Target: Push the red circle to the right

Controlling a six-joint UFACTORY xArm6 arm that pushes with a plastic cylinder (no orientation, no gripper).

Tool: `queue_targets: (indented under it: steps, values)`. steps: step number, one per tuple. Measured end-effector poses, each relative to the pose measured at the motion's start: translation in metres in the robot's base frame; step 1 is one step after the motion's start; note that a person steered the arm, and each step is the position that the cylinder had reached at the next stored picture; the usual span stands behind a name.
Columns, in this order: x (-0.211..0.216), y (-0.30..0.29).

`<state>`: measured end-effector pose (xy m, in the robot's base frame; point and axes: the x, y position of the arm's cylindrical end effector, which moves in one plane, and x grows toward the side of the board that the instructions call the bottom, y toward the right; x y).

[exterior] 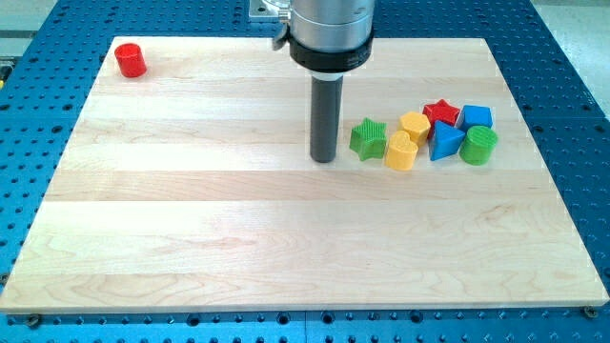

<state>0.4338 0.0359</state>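
Camera view, surface: a pale wooden board (286, 248) of glued planks with visible grain fills most of the frame; it lies on a blue perforated metal table (572, 114) that shows along every edge
Room: nothing past the table can be made out, apart from strips of pale grey surface in the upper left and upper right corners
Red circle (131, 60): in the upper left of the frame, near the board's top left corner, well apart from every other block
Its axis: it is a short round cylinder standing upright, flat top facing up; being round, it has no heading across the board that I can tell
My tip (324, 158): I carry no gripper, only a straight dark rod below a silver and black collar; the end rests on the board at upper centre, holding nothing, just to the left of the green star (368, 139) and far right of the red circle
Cluster, right of centre: two yellow blocks (401, 151) (415, 126), a red star (441, 111), a blue cube (476, 117), a blue wedge-like block (444, 140), a green ribbed cylinder (478, 145), packed touching or nearly so
Materials: the blocks look like matte moulded plastic
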Motion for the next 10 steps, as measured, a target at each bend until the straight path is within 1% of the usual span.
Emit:
queue_targets:
  steps: [1, 2, 3, 4, 5, 6, 7, 8, 9, 10]
  values:
    - [0.000, 0.034]
    - [0.000, -0.011]
    - [0.000, -0.071]
    - [0.000, -0.115]
    - [0.009, -0.190]
    - [0.018, -0.293]
    - [0.017, -0.341]
    - [-0.010, -0.341]
    - [-0.010, -0.341]
    - [-0.063, -0.341]
